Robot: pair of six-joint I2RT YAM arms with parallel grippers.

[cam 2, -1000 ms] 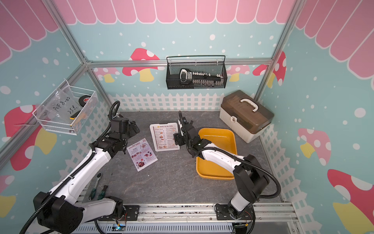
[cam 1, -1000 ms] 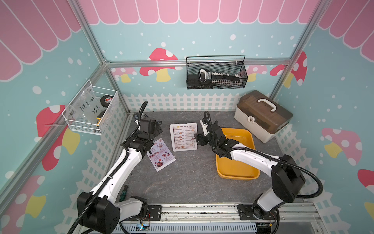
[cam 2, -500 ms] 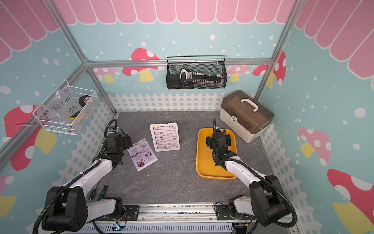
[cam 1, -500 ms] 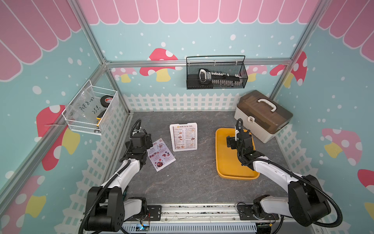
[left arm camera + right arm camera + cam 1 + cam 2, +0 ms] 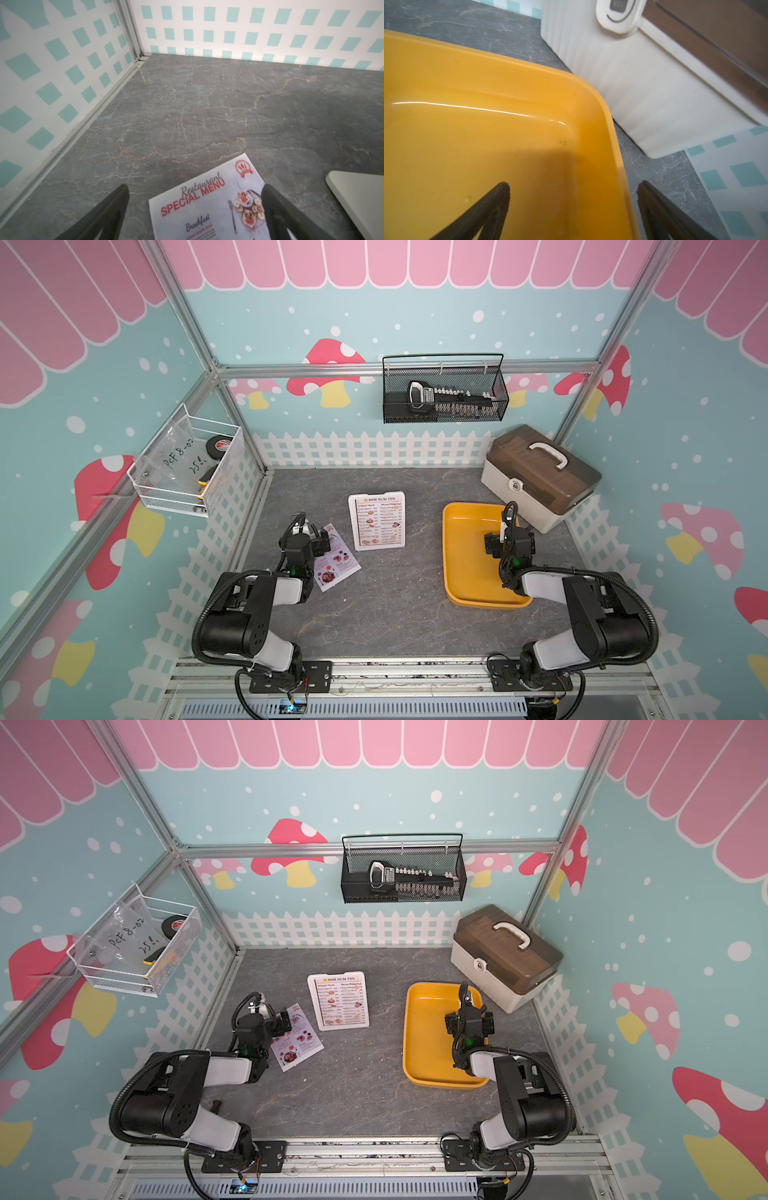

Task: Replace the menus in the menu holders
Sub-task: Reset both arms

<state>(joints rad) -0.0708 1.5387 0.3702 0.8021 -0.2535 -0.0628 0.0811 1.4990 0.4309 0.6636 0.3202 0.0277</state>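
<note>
Currently two white paper menus (image 5: 337, 557) (image 5: 379, 520), one translucent white plastic holder (image 5: 356, 501); loose menu's long axis diagonal. Left gripper (image 5: 194, 209) and right gripper (image 5: 574, 205) spread wide, empty.

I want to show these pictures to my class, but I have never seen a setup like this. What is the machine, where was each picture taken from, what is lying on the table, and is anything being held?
The machine is two robot arms bolted at the near edge of a grey table, each ending in a two-fingered gripper. Two pictures look down from overhead, nearly alike. The other two come from small cameras on the arms' wrists, looking out past the fingers.

On the table sits a white menu holder showing the "DIM SUM INN" menu. Beside it a loose "Special Menu" sheet lies flat. There is also a yellow tray with nothing visible in it and a closed storage box.

The left gripper hangs open over the loose sheet. The right gripper hangs open over the tray's edge. Neither holds anything.
</note>
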